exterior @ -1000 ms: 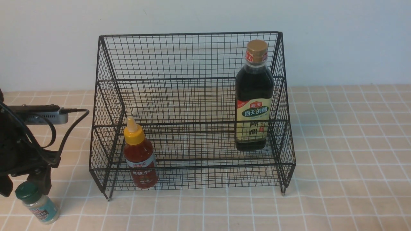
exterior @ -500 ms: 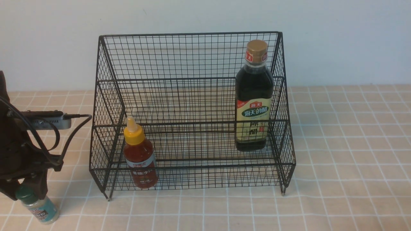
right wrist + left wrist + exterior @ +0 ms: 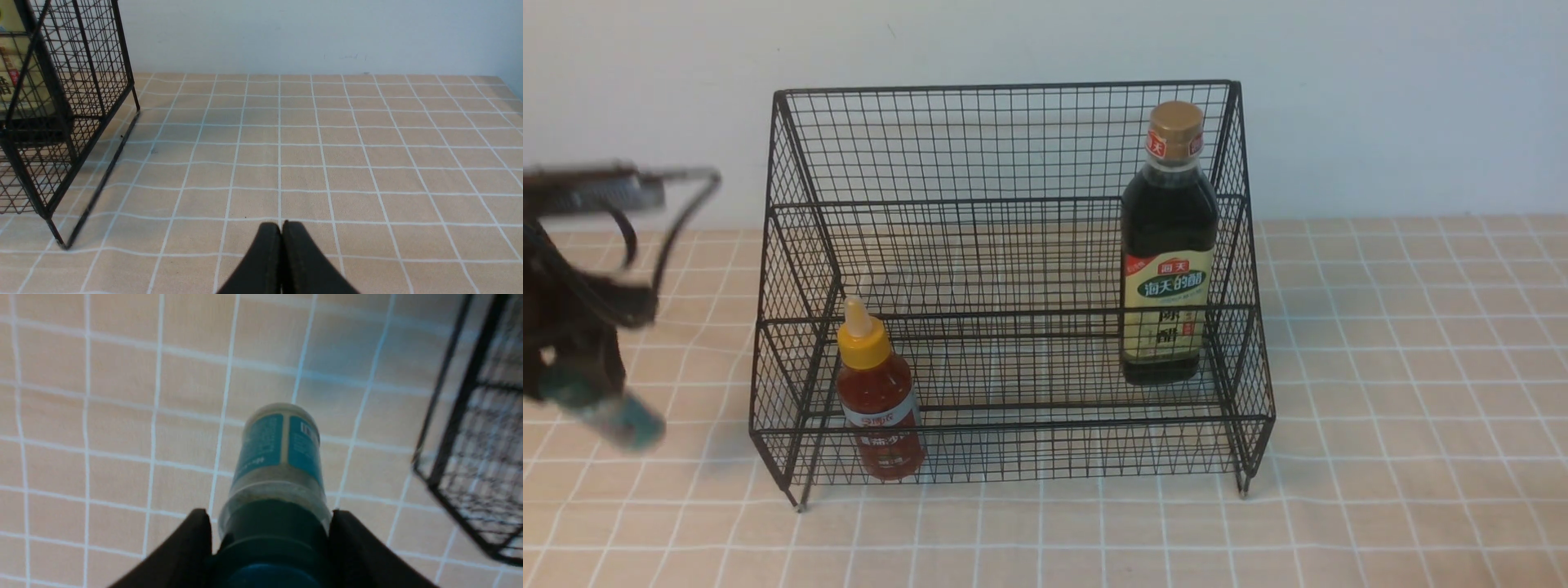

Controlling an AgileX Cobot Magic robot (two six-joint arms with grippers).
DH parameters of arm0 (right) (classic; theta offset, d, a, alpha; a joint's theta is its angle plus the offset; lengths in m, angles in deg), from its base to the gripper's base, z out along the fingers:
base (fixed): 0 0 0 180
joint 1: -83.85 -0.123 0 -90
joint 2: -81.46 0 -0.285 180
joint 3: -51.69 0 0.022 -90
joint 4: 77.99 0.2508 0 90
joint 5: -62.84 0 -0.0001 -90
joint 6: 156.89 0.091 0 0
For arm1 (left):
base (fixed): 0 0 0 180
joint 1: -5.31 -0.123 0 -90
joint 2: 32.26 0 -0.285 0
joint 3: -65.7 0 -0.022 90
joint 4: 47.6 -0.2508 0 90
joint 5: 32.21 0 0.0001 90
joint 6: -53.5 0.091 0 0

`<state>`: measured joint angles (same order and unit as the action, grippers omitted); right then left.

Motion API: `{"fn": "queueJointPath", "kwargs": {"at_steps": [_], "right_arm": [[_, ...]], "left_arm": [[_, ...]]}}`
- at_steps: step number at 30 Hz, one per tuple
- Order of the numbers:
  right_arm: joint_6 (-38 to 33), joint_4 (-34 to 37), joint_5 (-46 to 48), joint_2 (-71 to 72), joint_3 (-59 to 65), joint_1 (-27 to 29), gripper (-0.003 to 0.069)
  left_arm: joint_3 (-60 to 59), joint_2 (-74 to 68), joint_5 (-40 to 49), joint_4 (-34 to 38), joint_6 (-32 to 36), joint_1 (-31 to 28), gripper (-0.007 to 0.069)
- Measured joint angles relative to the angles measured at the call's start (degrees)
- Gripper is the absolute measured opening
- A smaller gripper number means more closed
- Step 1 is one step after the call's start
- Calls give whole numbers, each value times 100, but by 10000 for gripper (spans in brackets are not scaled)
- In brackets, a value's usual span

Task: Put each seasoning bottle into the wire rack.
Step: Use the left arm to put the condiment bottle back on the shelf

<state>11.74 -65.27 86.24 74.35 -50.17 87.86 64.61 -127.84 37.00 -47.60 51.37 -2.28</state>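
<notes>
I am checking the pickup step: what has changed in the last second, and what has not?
The left gripper closed on the green-lidded jar and lifted it off the tablecloth. The red sauce bottle, dark vinegar bottle and wire rack did not move; the right gripper is shut.

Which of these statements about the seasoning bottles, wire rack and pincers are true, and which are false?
1. The left pincer grips the green-lidded jar by its lid. True.
2. The red sauce bottle stands in the wire rack's lower front tier. True.
3. The jar is inside the rack. False: it is outside, to the rack's left.
4. The gold-capped vinegar bottle lies on its side. False: it stands upright in the rack.
5. The right pincer is shut, holding nothing. True.
</notes>
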Motion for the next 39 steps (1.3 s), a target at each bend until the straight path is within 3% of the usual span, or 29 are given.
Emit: {"fn": "queueJointPath", "kwargs": {"at_steps": [3, 9, 17, 39], "right_arm": [[0, 0, 0, 0, 0, 0, -15], [0, 0, 0, 0, 0, 0, -15], [99, 0, 0, 0, 0, 0, -15], [138, 0, 0, 0, 0, 0, -15]], "left_arm": [[477, 300, 91, 0, -99, 140, 329], [1445, 697, 219, 0, -402, 1065, 329], [1745, 294, 271, 63, -634, 2167, 329], [1745, -1405, 207, -212, -929, 2318, 329]]}}
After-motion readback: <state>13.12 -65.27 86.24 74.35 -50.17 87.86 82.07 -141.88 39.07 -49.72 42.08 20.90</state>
